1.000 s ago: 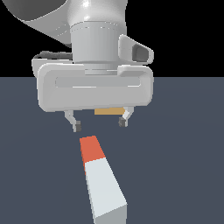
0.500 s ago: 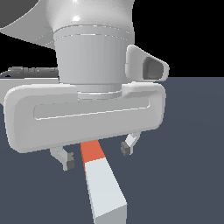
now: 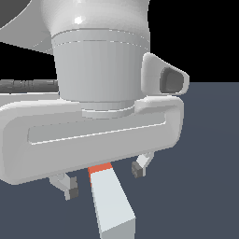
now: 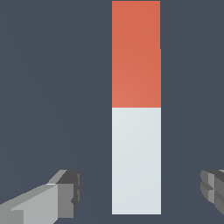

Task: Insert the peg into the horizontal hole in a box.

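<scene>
Where the exterior view comes closest, white end of the peg (image 3: 112, 205), lying flat on the dark blue-grey worktop (image 3: 205, 177) and running away from the camera. Just beyond, the pincer (image 3: 103, 181) spread wide, one dark-tipped finger either side of the peg, neither touching it. Farther along, a sliver of the peg's orange-red end, mostly hidden under the pincer's broad white body. Above and behind, the thick white wrist of the arm (image 3: 100, 60) against black background. From the wrist view, the peg (image 4: 136, 109) running lengthwise between the pincer's (image 4: 142, 192) separated fingers (image 4: 65, 192), grey worktop (image 4: 52, 87) showing in both gaps. Box and hole out of sight.
</scene>
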